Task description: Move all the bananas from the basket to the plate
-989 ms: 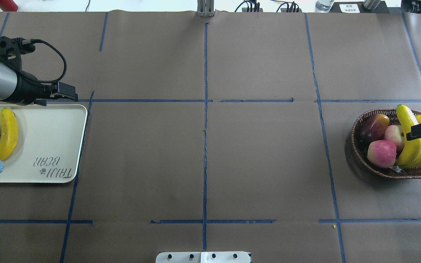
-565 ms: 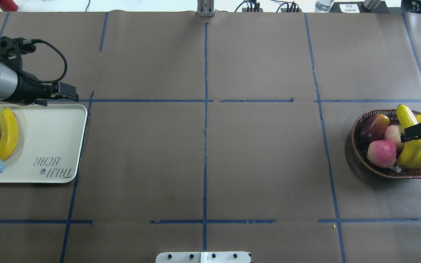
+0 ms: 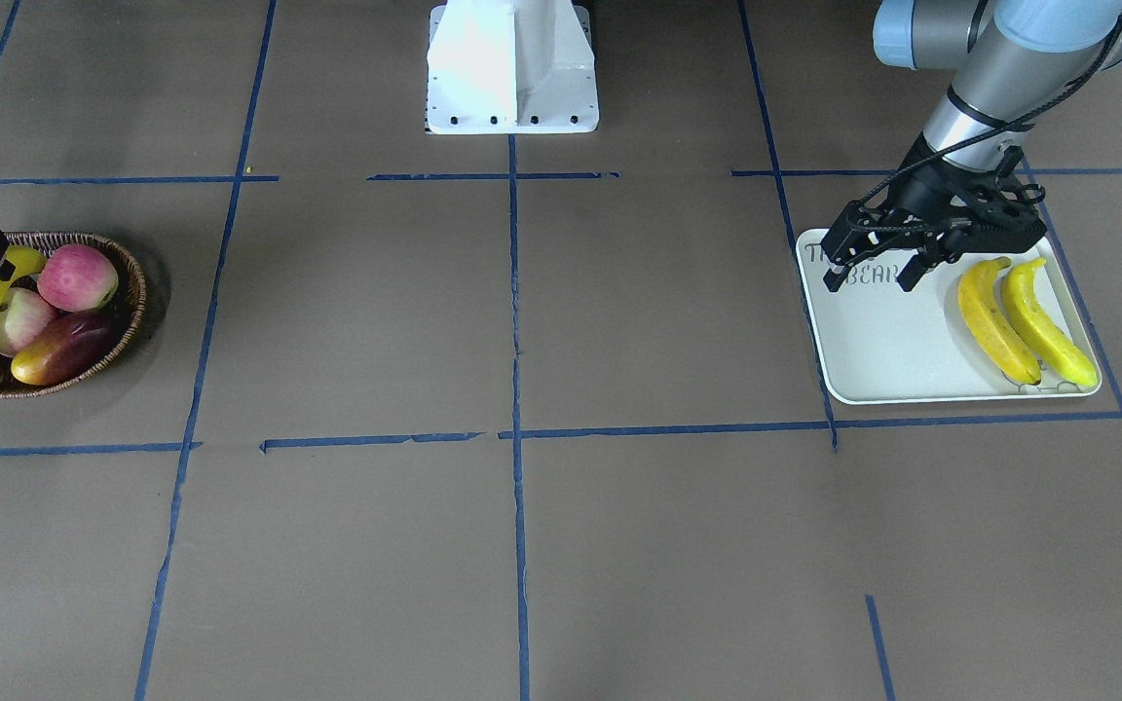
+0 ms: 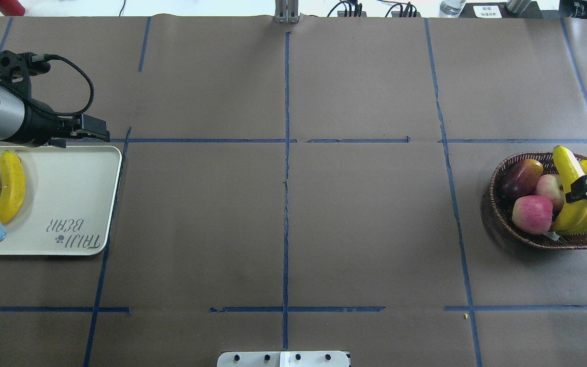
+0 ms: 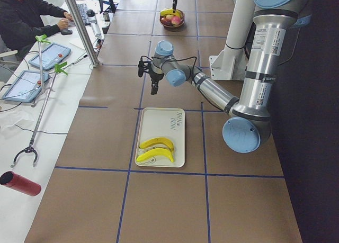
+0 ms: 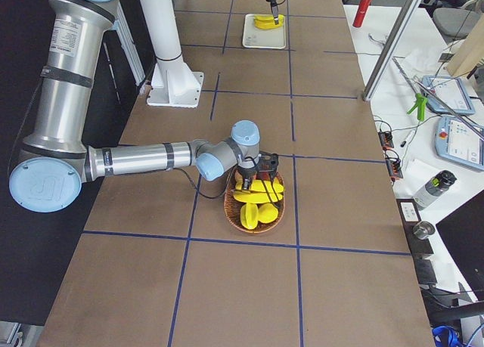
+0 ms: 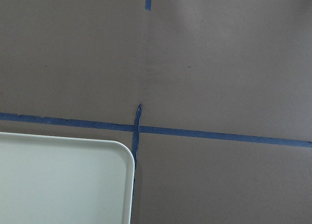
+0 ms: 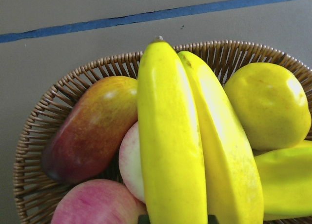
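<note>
Bananas (image 4: 12, 186): two are laid side by side on the plate (image 4: 69, 204), at the end away from the lettering. Two more (image 8: 168, 136) are stacked in the basket (image 4: 495, 204) over the apples (image 4: 532, 214) and a mango (image 4: 522, 177).

The left claw (image 3: 868, 280) is held near a plate corner, clear of the fruit. Its fingers are seen spread in the front-facing and left views. Overhead they are edge-on, and its own wrist camera shows just a plate corner and blue tape (image 7: 219, 136).

The right claw (image 4: 579, 189) is set over the basket's bananas. In its wrist view only two dark slivers are caught at the bottom edge, either side of the nearer banana, so spread or pinching cannot be told.

A round yellow fruit (image 8: 268, 104) beside them is shown clearly there; overhead it is mostly covered by the claw.

The basket is cut off at the frame edge in the overhead and front-facing views. From the front, the plate lettering is partly hidden behind the left claw.
</note>
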Motion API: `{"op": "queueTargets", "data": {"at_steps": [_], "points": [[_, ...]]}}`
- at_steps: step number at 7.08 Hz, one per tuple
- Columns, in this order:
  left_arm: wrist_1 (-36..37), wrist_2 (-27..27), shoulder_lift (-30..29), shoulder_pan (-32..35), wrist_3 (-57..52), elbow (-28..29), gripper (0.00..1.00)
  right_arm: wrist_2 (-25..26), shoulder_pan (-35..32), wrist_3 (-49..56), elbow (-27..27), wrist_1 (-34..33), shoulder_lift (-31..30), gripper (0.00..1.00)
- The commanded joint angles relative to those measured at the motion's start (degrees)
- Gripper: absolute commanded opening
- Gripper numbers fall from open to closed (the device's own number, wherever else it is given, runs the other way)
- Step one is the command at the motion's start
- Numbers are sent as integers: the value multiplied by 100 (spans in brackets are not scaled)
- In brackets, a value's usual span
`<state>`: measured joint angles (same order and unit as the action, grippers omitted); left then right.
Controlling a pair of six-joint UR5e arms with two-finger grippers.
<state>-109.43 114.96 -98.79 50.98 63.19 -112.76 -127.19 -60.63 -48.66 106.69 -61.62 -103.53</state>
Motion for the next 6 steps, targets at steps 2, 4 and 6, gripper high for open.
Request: {"op": "queueTargets", "data": {"at_steps": [2,4,6], "points": [[0,0,0,-9,0,9,99,-339,-421,23,490,-25,-149,0],[18,191,0,-9,0,9,100,-832,-826,23,825,-52,-221,0],[18,220,0,-9,0,-18,100,-852,-967,23,1115,-78,-160,0]]}}
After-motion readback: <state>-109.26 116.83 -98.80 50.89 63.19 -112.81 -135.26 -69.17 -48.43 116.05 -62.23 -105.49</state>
